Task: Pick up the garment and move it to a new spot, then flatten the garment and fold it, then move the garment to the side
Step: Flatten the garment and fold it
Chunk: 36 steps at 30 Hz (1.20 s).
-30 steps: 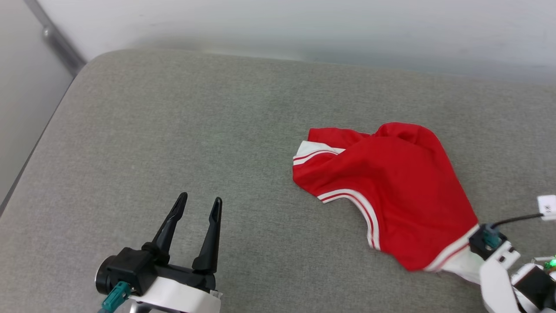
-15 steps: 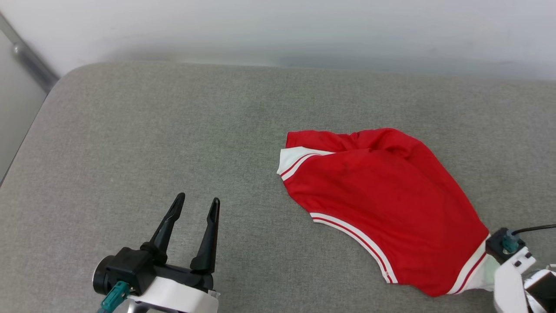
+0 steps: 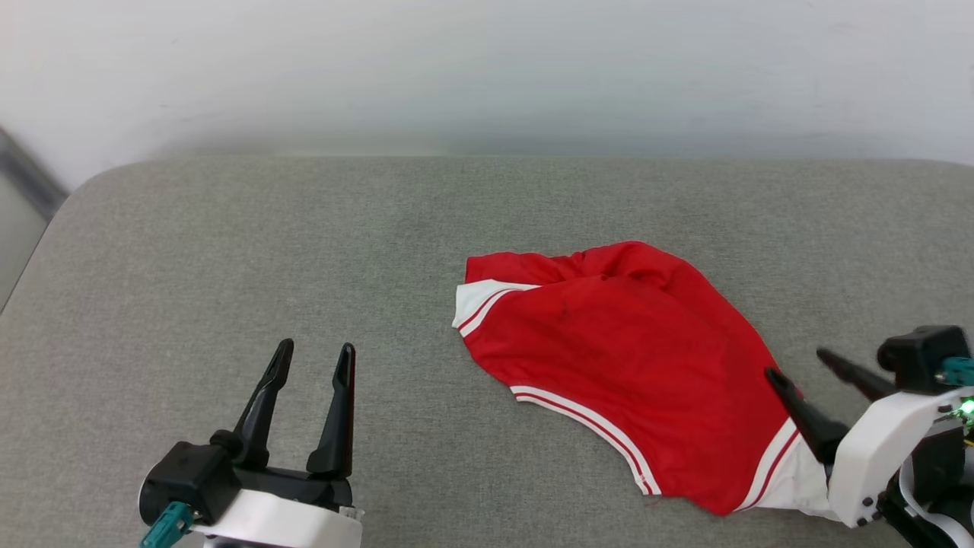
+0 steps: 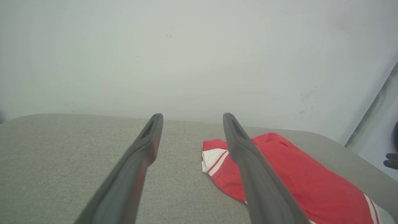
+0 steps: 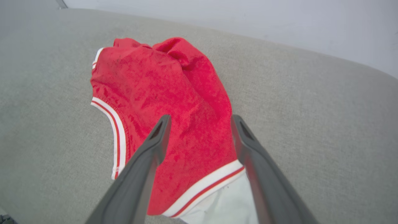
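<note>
The garment (image 3: 631, 365), a red shirt with white sleeves and red-and-white striped trim, lies bunched on the grey cushion (image 3: 304, 251) right of centre. It also appears in the left wrist view (image 4: 298, 180) and the right wrist view (image 5: 174, 102). My right gripper (image 3: 799, 364) stands open at the garment's near right corner, well above the white sleeve (image 5: 224, 205), holding nothing. My left gripper (image 3: 313, 358) is open at the lower left, well apart from the garment. Any lettering is hidden.
The cushion's rounded far edge meets a pale wall (image 3: 487, 76). Its left edge (image 3: 46, 228) drops off beside a dark strip. Bare cushion stretches left of the garment and behind it.
My right gripper has opened and let go of the garment's sleeve, and the garment now lies slack on the cushion. The head camera has shifted. My left gripper stays open.
</note>
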{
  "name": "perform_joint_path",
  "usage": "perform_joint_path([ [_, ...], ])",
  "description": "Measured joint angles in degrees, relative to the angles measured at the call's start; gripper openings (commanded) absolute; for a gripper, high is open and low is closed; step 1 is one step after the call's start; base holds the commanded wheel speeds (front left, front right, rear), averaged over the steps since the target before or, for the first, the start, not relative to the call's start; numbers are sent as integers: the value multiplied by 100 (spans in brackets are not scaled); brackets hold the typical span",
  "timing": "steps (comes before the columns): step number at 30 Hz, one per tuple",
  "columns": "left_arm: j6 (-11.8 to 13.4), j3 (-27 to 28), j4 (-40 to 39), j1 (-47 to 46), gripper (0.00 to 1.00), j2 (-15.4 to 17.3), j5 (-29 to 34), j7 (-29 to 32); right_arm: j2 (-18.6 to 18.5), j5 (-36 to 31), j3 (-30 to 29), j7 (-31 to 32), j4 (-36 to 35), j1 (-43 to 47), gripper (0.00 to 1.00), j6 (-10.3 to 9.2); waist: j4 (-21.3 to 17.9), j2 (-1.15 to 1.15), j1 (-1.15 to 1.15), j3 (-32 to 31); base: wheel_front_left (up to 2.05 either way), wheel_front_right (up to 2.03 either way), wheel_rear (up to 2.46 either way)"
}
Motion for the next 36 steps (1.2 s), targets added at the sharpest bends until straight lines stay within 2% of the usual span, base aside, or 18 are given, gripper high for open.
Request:
perform_joint_path([
  [5,0,23,2,30,100,13,-60,0,601,-259,-330,-1305,-213,72,100,-1,-98,0,0,-22,0,0,0],
  [8,0,-201,155,10,100,116,-143,-1,1070,-487,-467,-2196,-249,90,100,-1,-174,0,0,69,0,0,0],
  [10,0,-321,281,-15,100,215,-144,5,1154,-542,-483,-2368,-257,87,100,-1,-200,0,0,100,0,0,0],
  [12,0,-501,438,-130,100,358,-144,280,1296,-634,-544,-2627,-302,82,100,-2,-244,0,0,176,0,0,0],
  [15,4,-599,431,-582,100,428,-218,1144,1366,-793,-557,-2807,-437,83,100,-1,-300,0,0,325,0,0,0],
  [21,16,-1113,282,-1393,100,667,-460,3524,1367,-995,-651,-3000,-709,58,100,-1,-396,0,0,694,0,0,0],
  [26,26,-1425,386,-2158,100,865,-460,4737,1427,-1060,-554,-2959,-750,-12,100,-2,-501,0,0,1021,0,0,0],
  [28,7,-1590,487,-2320,100,950,-469,5042,1447,-1088,-509,-2960,-748,-69,100,-2,-557,0,1,1149,0,0,0],
  [31,9,-1608,630,-2781,100,1084,-355,5187,1478,-1102,-509,-2974,-755,-116,100,-2,-638,0,1,1336,0,0,0],
  [36,8,-1751,1047,-3200,100,1065,-244,5277,1501,-1141,-491,-3017,-721,-163,100,-2,-756,0,1,1608,0,0,0],
])
